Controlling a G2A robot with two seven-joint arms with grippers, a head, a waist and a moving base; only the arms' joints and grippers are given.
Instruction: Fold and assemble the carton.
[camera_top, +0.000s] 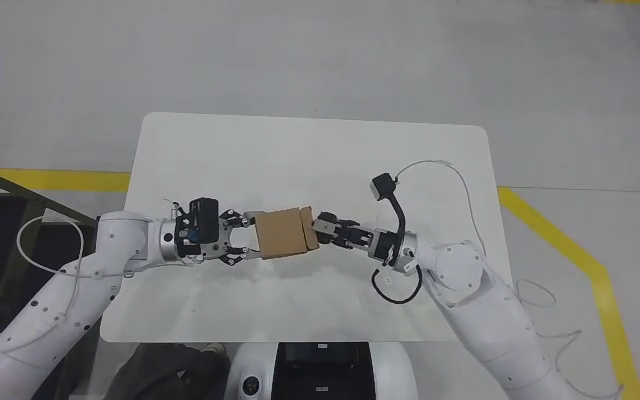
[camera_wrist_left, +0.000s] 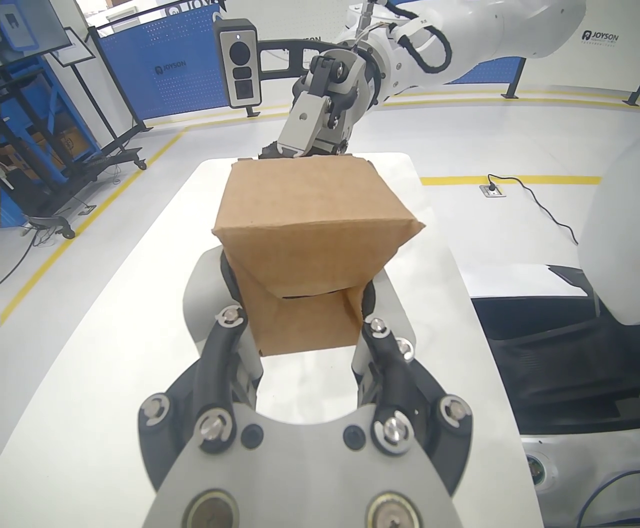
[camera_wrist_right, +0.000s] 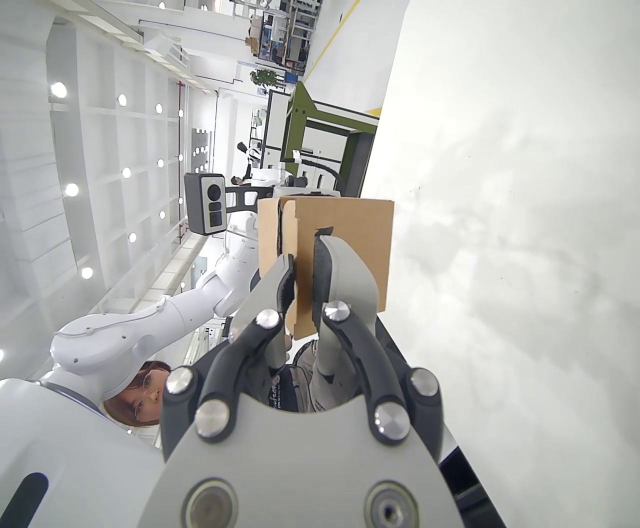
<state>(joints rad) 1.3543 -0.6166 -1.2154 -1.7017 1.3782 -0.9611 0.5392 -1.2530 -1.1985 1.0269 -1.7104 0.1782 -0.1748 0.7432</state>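
Note:
A brown cardboard carton (camera_top: 283, 232) is held well above the white table (camera_top: 400, 150), between my two grippers near the front middle. My left gripper (camera_top: 240, 238) grips its left end. In the left wrist view the carton (camera_wrist_left: 310, 210) is bent out of square, with a flap folded over between the fingers (camera_wrist_left: 227, 320) of my left gripper (camera_wrist_left: 300, 295). My right gripper (camera_top: 318, 232) is shut on a flap edge at the carton's right end. In the right wrist view its pads (camera_wrist_right: 325, 270) pinch the edge of the carton (camera_wrist_right: 350, 235). The right gripper (camera_wrist_left: 287, 150) also shows behind the carton in the left wrist view.
A thin white cable (camera_top: 440, 165) loops over the table's right rear part. A small black camera (camera_top: 381, 186) stands on a bracket above the right wrist. Yellow floor tape (camera_top: 560, 235) runs past the table's right side.

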